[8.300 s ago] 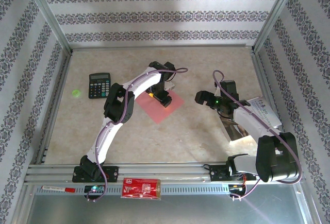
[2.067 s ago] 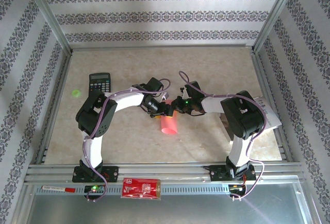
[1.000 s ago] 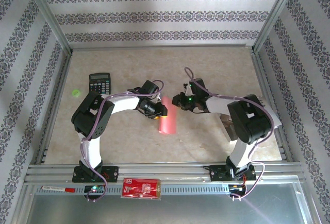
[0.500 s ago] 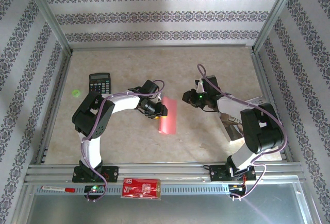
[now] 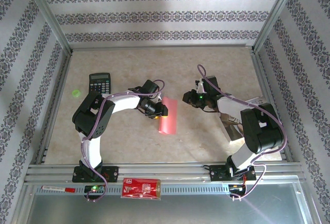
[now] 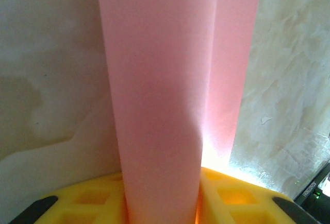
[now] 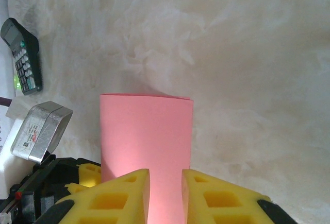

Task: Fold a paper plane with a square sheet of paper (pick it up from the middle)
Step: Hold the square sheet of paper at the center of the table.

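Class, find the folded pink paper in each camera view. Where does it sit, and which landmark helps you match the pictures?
Top external: paper near the middle of the picture, beside the left gripper.
Left wrist: paper is a tall strip up the middle, from bottom edge to top.
Right wrist: paper at lower centre, reaching the bottom edge.
Landmark: calculator, up and left of the paper in the top view, at the upper left in the right wrist view.
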### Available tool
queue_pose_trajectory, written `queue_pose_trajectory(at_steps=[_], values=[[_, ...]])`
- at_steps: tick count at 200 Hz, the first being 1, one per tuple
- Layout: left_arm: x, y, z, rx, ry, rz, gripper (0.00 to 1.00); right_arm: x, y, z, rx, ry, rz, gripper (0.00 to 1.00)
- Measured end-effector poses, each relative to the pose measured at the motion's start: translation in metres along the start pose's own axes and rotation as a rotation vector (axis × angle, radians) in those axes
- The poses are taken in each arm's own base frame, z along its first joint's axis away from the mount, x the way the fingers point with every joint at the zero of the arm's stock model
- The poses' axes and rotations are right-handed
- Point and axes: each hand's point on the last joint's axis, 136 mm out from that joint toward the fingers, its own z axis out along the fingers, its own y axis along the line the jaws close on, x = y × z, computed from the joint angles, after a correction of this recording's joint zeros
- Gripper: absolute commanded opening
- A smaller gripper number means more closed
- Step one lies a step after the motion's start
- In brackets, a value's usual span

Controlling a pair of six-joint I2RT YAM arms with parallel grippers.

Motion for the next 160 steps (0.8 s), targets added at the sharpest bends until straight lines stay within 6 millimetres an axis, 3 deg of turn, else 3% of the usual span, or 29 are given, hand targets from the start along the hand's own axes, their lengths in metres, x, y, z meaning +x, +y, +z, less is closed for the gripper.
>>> queue_pose_trajectory(at_steps=[160], values=[[0.0002, 0.0018, 0.0016, -0.014, 0.002, -0.002, 0.33, 0.0004, -0.0038, -0.0005, 0.005, 0.000, 0.008, 0.23]])
